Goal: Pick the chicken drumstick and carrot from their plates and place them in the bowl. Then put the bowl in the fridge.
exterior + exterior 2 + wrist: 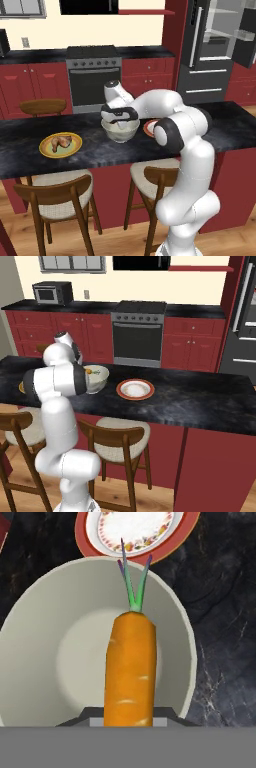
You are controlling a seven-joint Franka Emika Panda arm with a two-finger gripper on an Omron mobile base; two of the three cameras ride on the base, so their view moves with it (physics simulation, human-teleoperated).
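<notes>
Carrot (130, 667) is filling the near field of the hand view, running lengthwise away from the camera with its green top pointing toward the far rim of the bowl (45, 612). The gripper (119, 117) is clenched on the carrot's thick end and is hanging directly over the bowl's pale inside, which looks empty beneath it. Bowl is sitting on the black counter (215, 125). Just beyond the bowl, the white plate with the red-orange rim (135, 389) is lying bare. To the other side of the bowl, well apart from it, the chicken drumstick (61, 142) is resting on the yellow-rimmed plate (47, 150), untouched. Farther back from the bowl, the fridge (210, 50) is standing with its door open.

Judgement: the step in hand is dropping the carrot. To do it well, the hand should keep the carrot centred over the bowl's middle, lower it close to the bottom, then part the fingers fully so it does not bounce out or catch the rim.
</notes>
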